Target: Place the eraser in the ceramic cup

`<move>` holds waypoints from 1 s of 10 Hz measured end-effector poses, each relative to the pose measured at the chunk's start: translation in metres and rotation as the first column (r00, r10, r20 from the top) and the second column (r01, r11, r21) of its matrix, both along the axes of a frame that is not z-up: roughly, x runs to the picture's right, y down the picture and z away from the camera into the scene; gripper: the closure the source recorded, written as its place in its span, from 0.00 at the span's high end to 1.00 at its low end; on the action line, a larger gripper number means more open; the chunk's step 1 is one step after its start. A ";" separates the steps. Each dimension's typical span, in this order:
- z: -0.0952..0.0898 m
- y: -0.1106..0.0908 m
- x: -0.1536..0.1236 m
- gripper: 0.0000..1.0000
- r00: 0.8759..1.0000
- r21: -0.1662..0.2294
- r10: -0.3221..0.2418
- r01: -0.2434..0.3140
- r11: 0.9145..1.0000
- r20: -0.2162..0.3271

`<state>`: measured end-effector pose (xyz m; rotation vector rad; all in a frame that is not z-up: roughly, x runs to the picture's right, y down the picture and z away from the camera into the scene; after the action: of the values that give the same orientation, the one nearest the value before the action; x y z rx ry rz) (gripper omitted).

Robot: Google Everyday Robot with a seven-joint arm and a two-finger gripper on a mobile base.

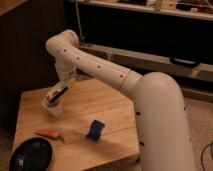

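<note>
Over the wooden table (107,107), the bent arm's pincer (58,93) holds the eraser (56,94) above the ceramic cup (52,107).

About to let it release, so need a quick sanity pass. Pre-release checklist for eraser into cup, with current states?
1. Eraser in the gripper: ok, it sits at the fingertips, tilted.
2. Eraser over the cup: ok, it hangs right at the cup's rim, lower end toward the opening.
3. Cup upright on the table: ok, standing near the left rear part.
4. Eraser fully inside the rim line: cannot tell, arm and eraser hide part of the opening.
5. Nearby clutter: ok, blue sponge, orange item and black plate lie apart from the cup, toward the front.
</note>
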<state>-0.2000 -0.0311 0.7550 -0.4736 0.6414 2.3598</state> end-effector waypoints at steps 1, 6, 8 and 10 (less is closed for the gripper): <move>0.002 0.001 -0.001 0.00 1.000 0.000 -0.005 0.005 1.000 -0.004; 0.010 0.002 -0.005 0.00 0.998 0.014 -0.039 0.040 0.999 -0.039; 0.013 0.003 -0.012 0.00 0.997 0.015 -0.054 0.055 0.998 -0.047; 0.016 0.006 -0.014 0.00 0.997 0.003 -0.061 0.061 0.998 -0.047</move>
<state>-0.2142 -0.0250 0.7710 -0.3921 0.6629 2.3201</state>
